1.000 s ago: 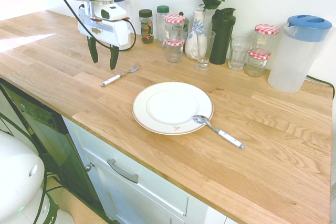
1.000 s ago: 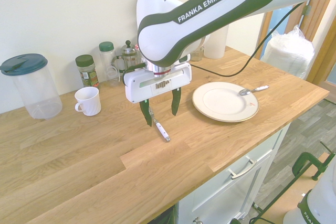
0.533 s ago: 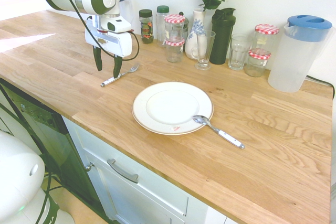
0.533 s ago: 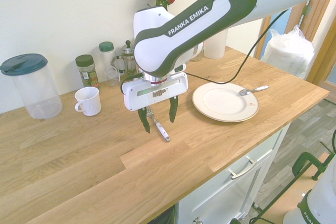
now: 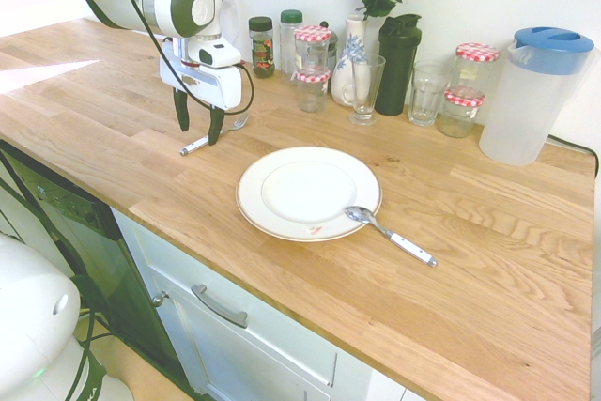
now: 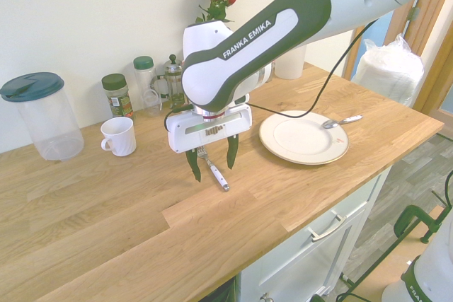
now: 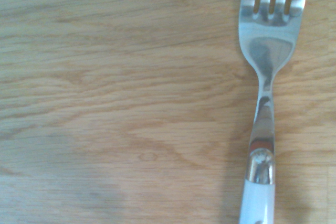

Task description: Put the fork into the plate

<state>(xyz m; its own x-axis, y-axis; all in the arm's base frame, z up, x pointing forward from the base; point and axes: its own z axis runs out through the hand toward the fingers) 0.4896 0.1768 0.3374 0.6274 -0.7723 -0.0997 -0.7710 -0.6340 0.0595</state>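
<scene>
step: reach for the fork (image 5: 214, 134) — gripper (image 5: 197, 125) hangs over it, pointing straight down, not yet at counter level.
pincer: fingers spread wide, nothing held; one finger each side of the fork in both exterior views.
fork: flat on the wooden counter (image 5: 488, 232), apart from the plate (image 5: 308, 192) on the arm's side. White handle end points toward the counter's front edge, tines toward the jars at the wall. Wrist view shows tines, neck and the start of the handle (image 7: 261, 129), lying straight.
plate: near the counter's front edge, nothing in its well. A spoon (image 5: 390, 233) rests its bowl on the plate's rim on the side away from the fork, handle out on the wood.
grip advice: come straight down with the fingers astride the neck or upper handle, closing across the narrow width. The fork lies low, so the tips likely need to get almost to the wood before closing; stopping high risks a pinch that slips off.
lift advice: raise it clear of the plate's rim before moving across, then set it into the well, away from the spoon's bowl.
risk: metal neck is slick; an off-centre grip could let the fork swing. Gripping the white handle probably holds better.
writing: "FRANKA EMIKA" in white on the arm's dark band (image 6: 248, 33), second exterior view.
other labels: spice jars (image 6: 117, 95) by the wall carry labels, too small to read. Small red mark on the plate's rim (image 5: 313, 229), not legible.
</scene>
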